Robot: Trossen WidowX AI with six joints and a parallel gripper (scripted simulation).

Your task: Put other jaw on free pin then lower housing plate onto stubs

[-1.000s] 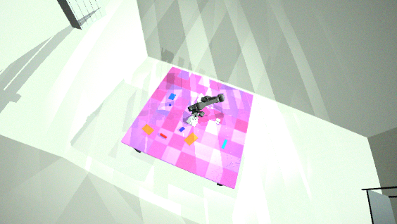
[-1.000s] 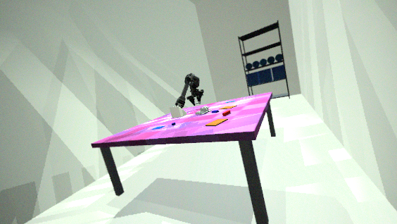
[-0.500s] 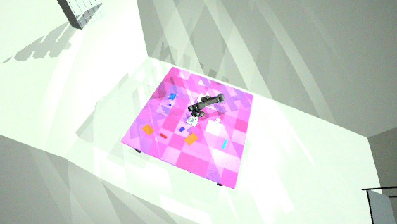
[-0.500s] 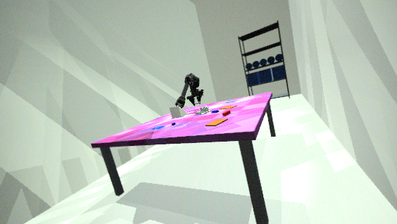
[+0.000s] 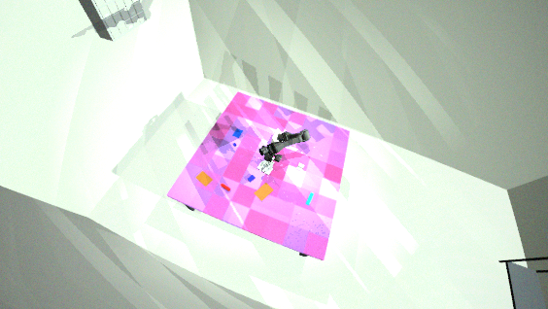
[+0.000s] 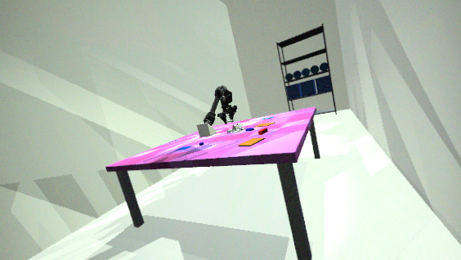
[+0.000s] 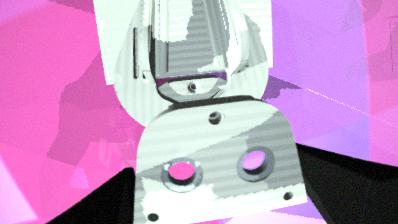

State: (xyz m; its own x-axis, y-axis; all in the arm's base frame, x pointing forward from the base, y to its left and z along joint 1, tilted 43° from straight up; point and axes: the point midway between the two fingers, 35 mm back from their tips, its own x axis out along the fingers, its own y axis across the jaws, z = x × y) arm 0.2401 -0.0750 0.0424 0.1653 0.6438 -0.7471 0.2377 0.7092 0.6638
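Gripping a pale plate at its sides with the black pincer, at the lower part of the wrist view. Showing two large round holes in the plate, plus three smaller ones, with the lower edge partly cut off. Just beyond it in that view, looking down on a pale housing with a long recess, cut off by the top of the picture. Hard to tell whether touching or apart at the plate's dark far edge. Impossible to make out the pins, stubs or meshing teeth clearly; impossible to confirm a level, closed fit. Washed out to a white patch from above, and tiny from the side.

Pointing the pincer downward over the housing, at the end of a black arm bent sharply at its raised elbow. Leaning upward from behind a pale block, with the foot partly hidden there.

Farther out on the pink surface, lying near the housing: a blue piece, then a red piece between two orange cards, and a cyan strip well apart.
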